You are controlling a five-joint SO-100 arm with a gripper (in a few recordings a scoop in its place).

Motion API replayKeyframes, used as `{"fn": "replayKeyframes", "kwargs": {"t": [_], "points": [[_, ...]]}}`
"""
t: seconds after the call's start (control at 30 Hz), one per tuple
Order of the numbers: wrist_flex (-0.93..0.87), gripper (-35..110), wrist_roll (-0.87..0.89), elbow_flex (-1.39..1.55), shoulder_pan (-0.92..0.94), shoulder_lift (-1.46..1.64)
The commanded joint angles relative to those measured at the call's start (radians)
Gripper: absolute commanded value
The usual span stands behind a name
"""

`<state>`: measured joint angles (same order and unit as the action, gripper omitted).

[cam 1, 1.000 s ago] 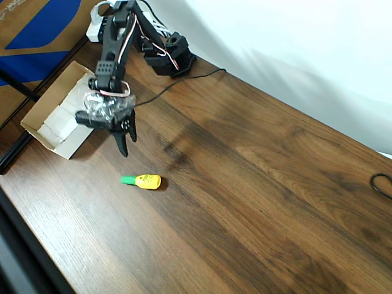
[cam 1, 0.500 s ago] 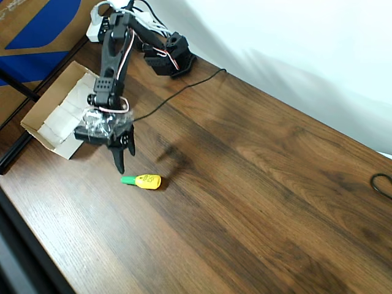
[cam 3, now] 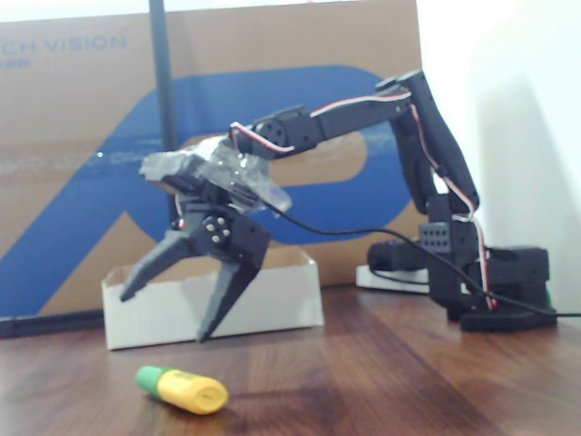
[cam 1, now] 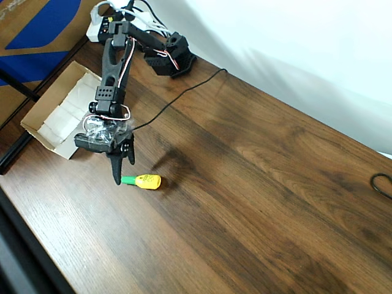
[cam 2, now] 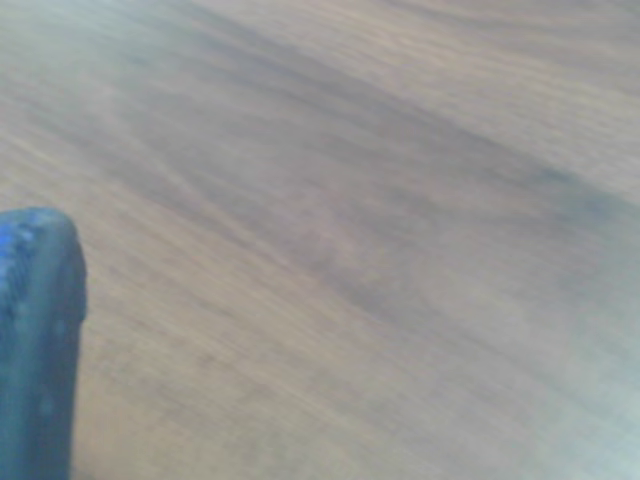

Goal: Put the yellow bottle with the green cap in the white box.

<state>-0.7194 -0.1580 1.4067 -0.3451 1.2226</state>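
Gripper point(cam 3: 172, 313) hangs over the table point(cam 1: 257, 184) with its fingers spread wide, holding nothing. In the fixed view the two dark fingers splay apart like an inverted V, tips clear of the wood. I read that spread as set for straddling the bottle.

Bottle point(cam 1: 143, 180) lies on its side on the bare wood, green cap pointing left in the overhead view, yellow body to the right. In the fixed view the bottle point(cam 3: 182, 390) sits below the fingers and toward the camera; nothing touches it. From above, the gripper point(cam 1: 122, 170) has one fingertip just beside the cap end, the other a little up-picture from the body. So the jaws sit near the cap end rather than centred over the fat part.

Box point(cam 1: 55, 116) is up-left of the gripper in the overhead view, open top, long side running diagonally. In the fixed view the box point(cam 3: 272, 300) stands behind the gripper, its white wall facing the camera. It is near the bottle, so the carry will be short, which I take to be why the arm point(cam 1: 113, 61) reaches out past the box from its base.

Wrist view is blurred: wood grain and one blue-tinted finger point(cam 2: 35, 350) at lower left.

My judgement: approach step, grasp not yet made. Next needs a shift toward the yellow body, then a descent. Risk: a round bottle lying flat may roll or squirt out if pinched at the narrow cap.
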Motion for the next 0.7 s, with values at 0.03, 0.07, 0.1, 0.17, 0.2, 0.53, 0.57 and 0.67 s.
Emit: {"fn": "replayKeyframes", "kwargs": {"t": [0.03,0.07,0.1,0.17,0.2,0.53,0.57,0.67], "points": [[-0.008,38,-0.011,-0.015,-0.025,0.051],[-0.008,38,-0.014,-0.005,-0.026,0.051],[-0.008,38,-0.018,0.011,-0.028,0.055],[-0.003,37,-0.028,0.069,-0.026,0.091],[-0.003,36,-0.029,0.097,-0.026,0.112],[-0.186,31,-0.008,0.219,-0.025,0.268],[-0.202,30,-0.008,0.219,-0.023,0.27],[-0.264,30,0.003,0.218,-0.021,0.276]]}}
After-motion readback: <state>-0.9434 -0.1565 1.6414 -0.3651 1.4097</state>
